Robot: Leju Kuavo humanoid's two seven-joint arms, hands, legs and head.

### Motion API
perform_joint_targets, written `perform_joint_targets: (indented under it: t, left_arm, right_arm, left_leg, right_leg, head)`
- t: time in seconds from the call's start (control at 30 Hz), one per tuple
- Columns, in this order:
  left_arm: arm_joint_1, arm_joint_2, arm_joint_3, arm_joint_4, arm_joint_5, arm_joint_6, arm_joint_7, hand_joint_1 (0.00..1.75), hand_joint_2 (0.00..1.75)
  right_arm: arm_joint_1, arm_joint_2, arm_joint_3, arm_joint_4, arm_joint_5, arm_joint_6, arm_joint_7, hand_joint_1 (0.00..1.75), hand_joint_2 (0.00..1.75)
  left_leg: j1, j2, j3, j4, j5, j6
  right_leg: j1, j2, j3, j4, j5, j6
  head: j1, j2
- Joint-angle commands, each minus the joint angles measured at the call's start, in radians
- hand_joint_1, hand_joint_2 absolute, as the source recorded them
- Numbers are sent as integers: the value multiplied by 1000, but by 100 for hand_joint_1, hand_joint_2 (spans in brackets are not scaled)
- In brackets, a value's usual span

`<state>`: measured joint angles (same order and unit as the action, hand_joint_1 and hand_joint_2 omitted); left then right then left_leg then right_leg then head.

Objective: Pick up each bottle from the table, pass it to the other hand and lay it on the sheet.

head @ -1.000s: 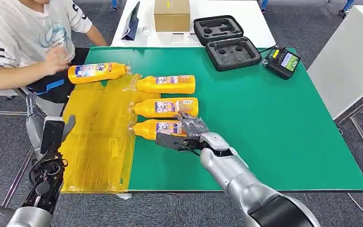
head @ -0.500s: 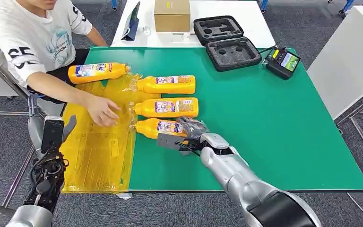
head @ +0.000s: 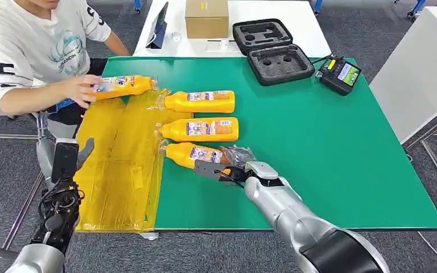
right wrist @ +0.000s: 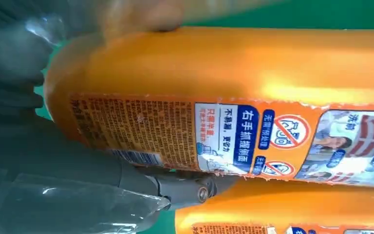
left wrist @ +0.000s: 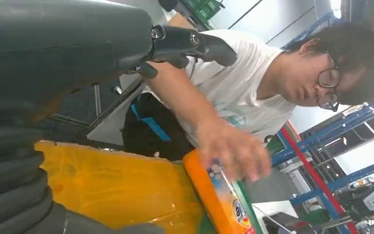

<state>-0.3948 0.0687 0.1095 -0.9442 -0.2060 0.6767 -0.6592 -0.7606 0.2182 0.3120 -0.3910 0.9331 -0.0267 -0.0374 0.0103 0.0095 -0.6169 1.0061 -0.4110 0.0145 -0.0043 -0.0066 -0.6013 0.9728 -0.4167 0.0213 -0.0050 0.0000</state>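
Orange bottle [head: 196, 154] low-centre in head view, base gripped by right hand [head: 230, 165] on green table [head: 330, 148]; yellow sheet [head: 119, 165] at left, left hand [head: 65, 162] beside it, holding nothing, fingers apart. Left wrist: person's hand [left wrist: 233, 151] on another bottle [left wrist: 219, 195]. Right wrist: label close, thumb [right wrist: 175, 187] beneath.

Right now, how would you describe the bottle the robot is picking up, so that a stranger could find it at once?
Look at the green table with the yellow sheet on its left part. Beside the sheet three orange bottles lie in a column on the green. It is the nearest one, the only bottle tilted, with the robot's right hand gripping its base.
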Motion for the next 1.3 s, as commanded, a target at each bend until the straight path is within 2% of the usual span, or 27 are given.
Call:
perform_joint_targets:
  t: [0.03,0.4,0.43,0.57,0.67,0.77,0.83,1.17,1.23,1.3]
  left_arm:
    - [-60,-9,-24,82,14,-3,-5,0,175]
    - [-56,-8,-27,73,24,-1,-3,0,175]
    - [-49,-8,-23,63,35,-8,-1,0,175]
    - [19,-28,5,-33,180,-159,26,0,175]
    - [87,-36,31,-100,350,-286,72,0,175]
    - [166,-27,28,-155,498,-432,129,0,175]
    - [187,-27,21,-169,520,-459,138,0,175]
    - [196,-29,18,-176,520,-460,139,0,175]
    - [208,-30,11,-188,531,-475,143,0,175]
    - [226,-37,-22,-224,535,-512,157,0,175]
  right_arm:
    - [-2,-21,25,66,-21,4,-25,175,175]
    - [3,-19,22,54,-47,-27,-55,175,175]
    - [11,-15,7,34,-77,-52,-106,175,175]
    - [77,13,-98,-118,-335,-164,-500,175,175]
    - [139,35,-122,-265,-539,-209,-635,175,175]
    - [203,20,-58,-411,-685,-296,-661,175,175]
    - [227,8,-26,-468,-738,-348,-661,175,175]
    - [234,2,-16,-475,-747,-353,-661,175,175]
    - [246,-4,-3,-504,-787,-376,-661,175,175]
    - [271,-21,35,-529,-820,-442,-661,175,175]
  left_leg:
    - [0,-4,3,-1,0,0]
    - [0,-3,3,-1,0,0]
    - [0,-3,3,-1,-1,-1]
    - [0,-2,5,-1,-1,-1]
    - [0,1,2,-1,-1,0]
    - [0,2,4,-2,-2,0]
    - [0,2,6,-1,-4,0]
    - [0,2,3,-2,-2,0]
    - [0,2,7,-2,-4,0]
    - [0,1,4,-1,-3,0]
  right_leg:
    - [0,-3,4,-1,-1,0]
    - [0,-2,4,-1,-1,0]
    - [0,-2,4,-1,-2,0]
    - [0,-1,5,-1,-2,-1]
    - [0,1,2,-1,-1,0]
    - [0,3,3,-1,-2,0]
    - [0,3,6,-1,-3,0]
    - [0,3,3,-1,-2,0]
    - [0,3,6,-2,-3,0]
    - [0,2,4,-1,-3,0]
  head:
    - [0,0]
    - [0,0]
    - [0,0]
    - [0,0]
    - [0,0]
    - [0,0]
    - [0,0]
    - [0,0]
    - [0,0]
    - [0,0]
